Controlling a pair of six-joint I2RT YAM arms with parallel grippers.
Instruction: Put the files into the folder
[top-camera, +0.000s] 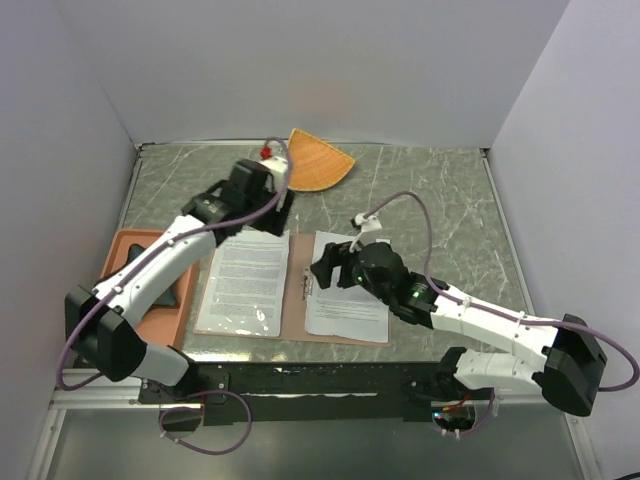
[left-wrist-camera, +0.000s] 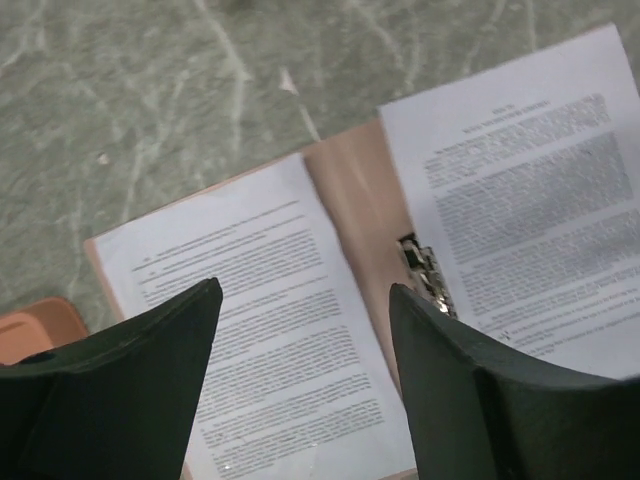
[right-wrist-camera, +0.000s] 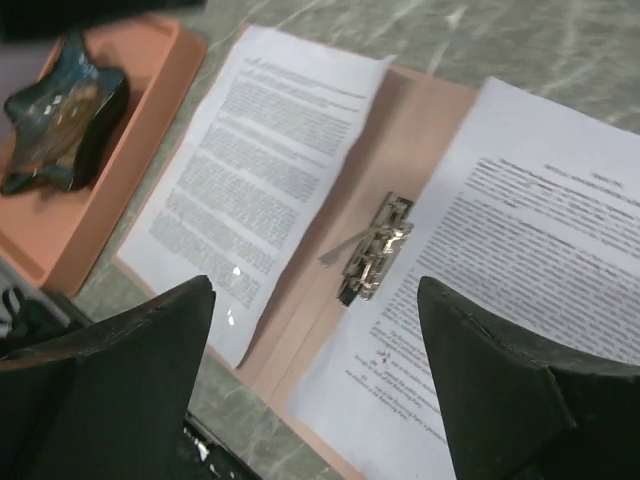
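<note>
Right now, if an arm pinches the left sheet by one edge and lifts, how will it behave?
The left sheet is thin with a wavy inner edge, so it would probably droop, not stay flat. It lies loose on the folder, clear of the clip, so a push would likely slide it.

a salmon-orange rimmed tray (right-wrist-camera: 110, 190) lies flat on a grey-green marbled table (top-camera: 440, 200), which spreads away from the tray to the right and toward the far side. inside the tray rests a glossy dark blue-green lobed object (right-wrist-camera: 60, 120) with a brownish patch. well beyond the tray and off to its right lies an orange woven fan-shaped dish (top-camera: 318, 160). a small red thing (top-camera: 266, 152), too small to make out, sits equally far beyond the tray but less far right. pale lilac walls (top-camera: 330, 70) stand left of and beyond the tray.
</note>
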